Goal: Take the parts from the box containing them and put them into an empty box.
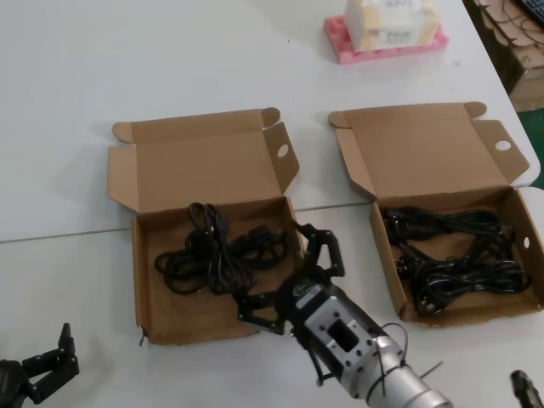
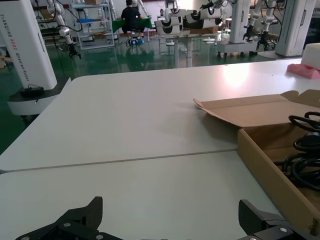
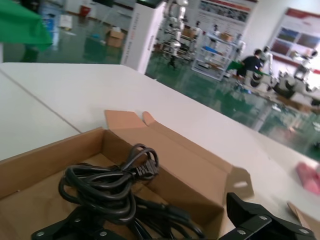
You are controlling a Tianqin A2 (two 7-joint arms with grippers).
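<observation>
Right end effector (image 1: pixel 289 279) is spread wide and grips nothing. It hangs low over the near right part of the left box (image 1: pixel 200 327), the one with the wavy front edge. Right wrist view shows both of its fingers (image 3: pixel 250 220) apart, with 2 cable bunches (image 1: pixel 217 255) lying loose on the box floor beneath and just beyond them. The right arm comes in from the near edge of the desk (image 1: pixel 68 272) and angles forward and toward the robot's left, wrist tilted down into the box.

Step, as a judgement: drop-off end of a transfer. 2 bunches lie in the left box and the fingers are off them. The right box (image 1: pixel 463 313), with the straight front wall, has more cables (image 1: pixel 455 259) tangled across its floor, so the task looks partly done.

Next move calls for lifting clear of the box wall without snagging a loop. Then swing over to the right box, come down on 1 bunch and close on a thick part of it. The risk is dragging 2 tangled bunches at once.

Left end effector (image 1: pixel 47 365) is parked at the near left desk edge, fingers apart and empty, well apart from both boxes.
</observation>
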